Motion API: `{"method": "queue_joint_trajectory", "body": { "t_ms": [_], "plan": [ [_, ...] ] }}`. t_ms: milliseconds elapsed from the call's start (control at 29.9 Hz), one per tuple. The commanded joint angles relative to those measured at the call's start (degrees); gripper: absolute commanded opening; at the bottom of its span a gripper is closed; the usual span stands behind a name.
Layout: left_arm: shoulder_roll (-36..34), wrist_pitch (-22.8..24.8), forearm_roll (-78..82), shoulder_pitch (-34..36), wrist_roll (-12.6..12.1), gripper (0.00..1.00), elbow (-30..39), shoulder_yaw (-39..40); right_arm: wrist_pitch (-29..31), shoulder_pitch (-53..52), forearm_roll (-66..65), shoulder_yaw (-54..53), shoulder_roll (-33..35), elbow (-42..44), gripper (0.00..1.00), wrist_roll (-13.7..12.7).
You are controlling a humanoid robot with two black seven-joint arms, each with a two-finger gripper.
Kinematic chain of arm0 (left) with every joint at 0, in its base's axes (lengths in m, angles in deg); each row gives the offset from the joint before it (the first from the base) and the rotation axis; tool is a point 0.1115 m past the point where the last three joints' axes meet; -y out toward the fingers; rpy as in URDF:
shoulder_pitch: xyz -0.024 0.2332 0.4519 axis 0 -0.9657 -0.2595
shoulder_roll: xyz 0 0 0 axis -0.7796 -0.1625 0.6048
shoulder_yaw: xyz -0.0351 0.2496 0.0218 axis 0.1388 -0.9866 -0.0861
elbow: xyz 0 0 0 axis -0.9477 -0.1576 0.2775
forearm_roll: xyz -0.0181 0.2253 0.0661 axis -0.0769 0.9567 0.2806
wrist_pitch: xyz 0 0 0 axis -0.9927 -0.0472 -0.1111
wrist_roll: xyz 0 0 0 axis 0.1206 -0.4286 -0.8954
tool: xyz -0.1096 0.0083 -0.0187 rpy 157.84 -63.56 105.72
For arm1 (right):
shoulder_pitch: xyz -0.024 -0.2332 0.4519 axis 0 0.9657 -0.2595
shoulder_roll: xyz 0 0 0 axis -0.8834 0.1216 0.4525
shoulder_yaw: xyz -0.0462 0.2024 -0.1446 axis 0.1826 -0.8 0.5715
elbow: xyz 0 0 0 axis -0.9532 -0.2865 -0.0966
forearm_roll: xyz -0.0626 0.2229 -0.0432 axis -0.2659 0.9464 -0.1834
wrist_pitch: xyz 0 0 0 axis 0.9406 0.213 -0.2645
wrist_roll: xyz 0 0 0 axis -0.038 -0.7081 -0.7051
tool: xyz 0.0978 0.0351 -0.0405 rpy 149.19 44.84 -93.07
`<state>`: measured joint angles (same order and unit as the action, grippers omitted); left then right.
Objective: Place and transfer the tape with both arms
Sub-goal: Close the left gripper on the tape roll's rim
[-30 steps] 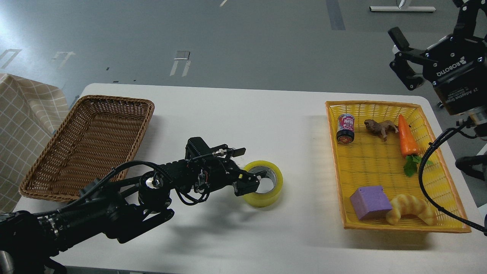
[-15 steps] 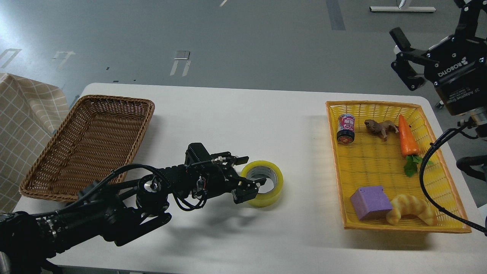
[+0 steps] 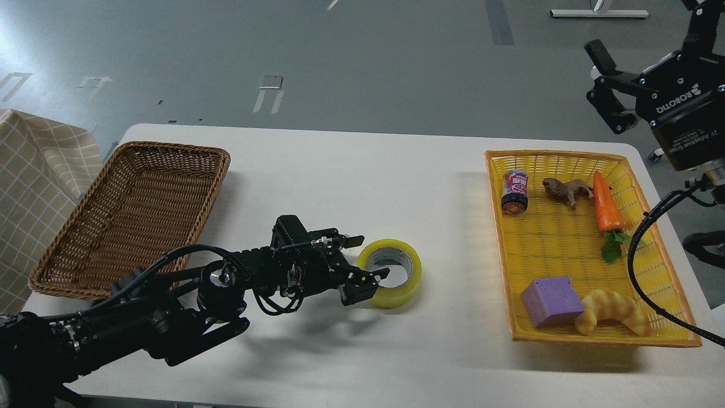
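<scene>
The tape (image 3: 391, 273) lies flat on the white counter (image 3: 351, 175), between the brown basket (image 3: 133, 212) and the yellow basket (image 3: 589, 249). My left gripper (image 3: 362, 266) is right at its near side, jaws spread apart, holding nothing. I think the roll is light, stiff and a bit slippery, so pinching its wall, one finger inside the hole, looks best. My right gripper (image 3: 609, 85) hangs high, jaws apart, empty. It reads ROBOTIQ.
</scene>
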<state>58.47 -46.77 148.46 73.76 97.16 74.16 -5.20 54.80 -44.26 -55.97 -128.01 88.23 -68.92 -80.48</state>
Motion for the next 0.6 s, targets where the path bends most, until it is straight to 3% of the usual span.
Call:
{"method": "queue_joint_trajectory", "body": {
  "t_ms": [0, 234, 334, 568],
  "plan": [
    [0.43, 0.00, 0.00, 0.00, 0.00, 0.86, 0.00, 0.08, 0.01, 0.06, 0.01, -0.02, 0.01, 0.00, 1.00, 0.00],
    [1.05, -0.35, 0.00, 0.61, -0.09, 0.77, 0.00, 0.08, -0.60, 0.06, -0.08, -0.37, -0.08, 0.09, 1.00, 0.00],
    [0.88, -0.44, 0.00, 0.70, -0.09, 0.62, 0.00, 0.08, -2.45, 0.06, -0.08, -0.37, 0.01, 0.09, 1.00, 0.00],
    [0.35, -0.44, 0.00, 0.52, -0.18, 0.51, 0.00, -0.01, -2.80, 1.02, -0.08, -0.90, -0.08, 0.09, 1.00, 0.09]
  ]
}}
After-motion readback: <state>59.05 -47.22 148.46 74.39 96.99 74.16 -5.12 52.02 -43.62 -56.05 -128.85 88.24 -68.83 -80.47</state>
